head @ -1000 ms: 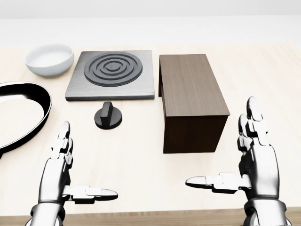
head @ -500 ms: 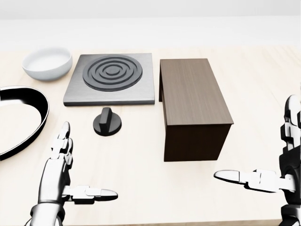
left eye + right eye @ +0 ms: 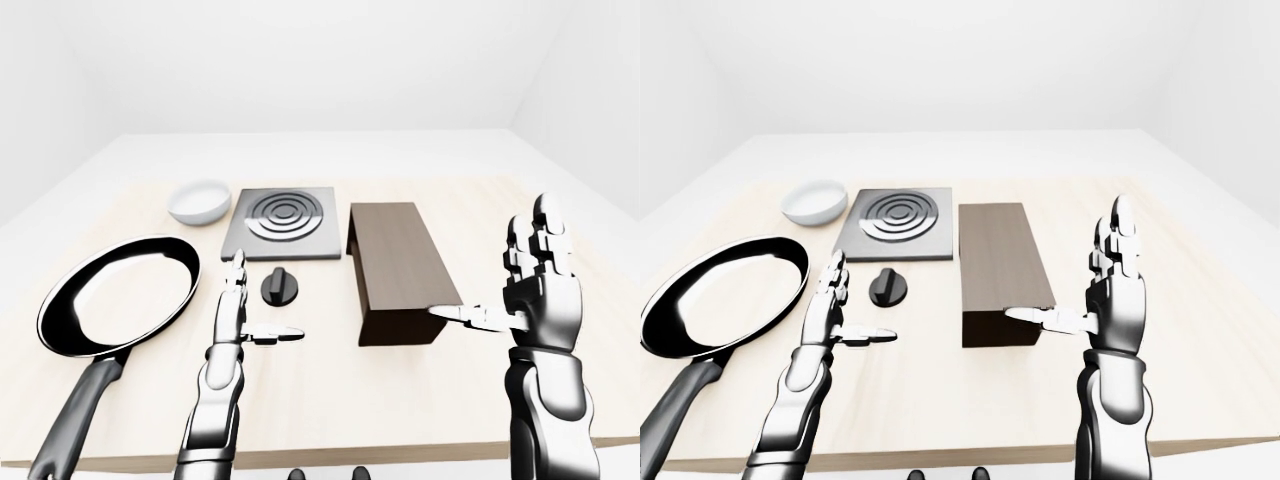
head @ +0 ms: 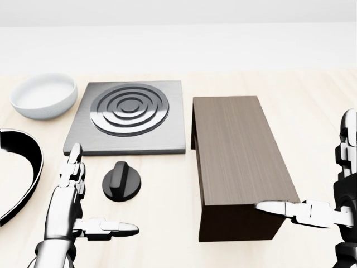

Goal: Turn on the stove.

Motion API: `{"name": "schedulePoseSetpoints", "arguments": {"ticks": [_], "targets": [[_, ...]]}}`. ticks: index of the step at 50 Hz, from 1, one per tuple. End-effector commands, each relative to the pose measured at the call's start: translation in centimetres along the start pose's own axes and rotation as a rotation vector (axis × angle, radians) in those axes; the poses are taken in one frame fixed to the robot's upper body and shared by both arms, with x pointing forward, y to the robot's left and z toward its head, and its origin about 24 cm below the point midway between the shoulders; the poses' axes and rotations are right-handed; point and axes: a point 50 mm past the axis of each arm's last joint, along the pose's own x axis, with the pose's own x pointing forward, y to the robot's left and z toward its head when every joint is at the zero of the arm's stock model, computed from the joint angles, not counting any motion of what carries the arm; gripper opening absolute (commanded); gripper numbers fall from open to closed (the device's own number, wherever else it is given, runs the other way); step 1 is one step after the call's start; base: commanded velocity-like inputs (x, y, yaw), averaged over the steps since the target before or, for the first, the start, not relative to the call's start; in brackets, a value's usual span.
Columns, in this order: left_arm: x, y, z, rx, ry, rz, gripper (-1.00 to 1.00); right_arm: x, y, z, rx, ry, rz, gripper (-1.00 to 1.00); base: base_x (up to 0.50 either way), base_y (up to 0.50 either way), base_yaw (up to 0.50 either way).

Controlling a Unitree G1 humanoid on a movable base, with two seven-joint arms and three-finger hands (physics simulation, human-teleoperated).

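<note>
The stove [image 4: 130, 116] is a grey square plate with dark concentric rings, upper left of centre in the head view. Its black knob [image 4: 121, 180] stands on the table just below it. My left hand [image 3: 862, 300] is open, fingers pointing up and thumb out to the right, just left of and below the knob, not touching it. My right hand [image 3: 490, 256] is open and raised at the right. Its thumb [image 4: 279, 209] reaches over the lower right corner of the wooden box.
A dark wooden box [image 4: 240, 151] stands right of the stove and knob. A white bowl [image 4: 43, 96] sits left of the stove. A black frying pan [image 3: 120, 295] lies at the far left, handle toward the table's lower edge [image 3: 400, 455].
The camera has moved in and tilted, so the stove, knob and box sit lower and larger. My right hand has gone right and up, its thumb now over the box. The left hand holds its pose.
</note>
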Motion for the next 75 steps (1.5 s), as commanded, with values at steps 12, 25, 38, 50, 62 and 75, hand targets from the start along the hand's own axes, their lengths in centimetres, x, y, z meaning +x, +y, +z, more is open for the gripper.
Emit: {"name": "schedulePoseSetpoints", "arguments": {"ticks": [12,25,38,50,62,75], "targets": [[0.1,-0.2,0.3,0.001,-0.005,-0.002,1.00,0.0,0.3,-0.1,0.015,0.003,0.013,1.00,0.36,0.00,0.00],[1.1,-0.6,1.3,0.012,-0.030,-0.011,1.00,-0.4,0.2,-0.8,0.031,0.041,0.005,1.00,0.07,0.00,0.00],[2.2,-1.1,1.6,0.021,-0.038,-0.020,1.00,-0.3,0.3,-0.8,0.030,0.039,0.009,1.00,0.00,0.00,0.00],[3.4,-1.4,1.4,0.037,-0.033,-0.025,1.00,-0.3,0.4,-0.7,0.031,0.037,0.010,1.00,0.00,0.00,0.00],[3.7,-1.8,0.4,0.035,0.002,-0.046,1.00,-0.3,0.5,-0.9,0.031,0.044,0.015,1.00,0.00,0.00,0.00],[2.8,-1.9,-0.7,0.039,0.027,-0.052,1.00,-0.2,0.5,-0.4,0.031,0.021,0.016,1.00,0.00,0.00,0.00]]}}
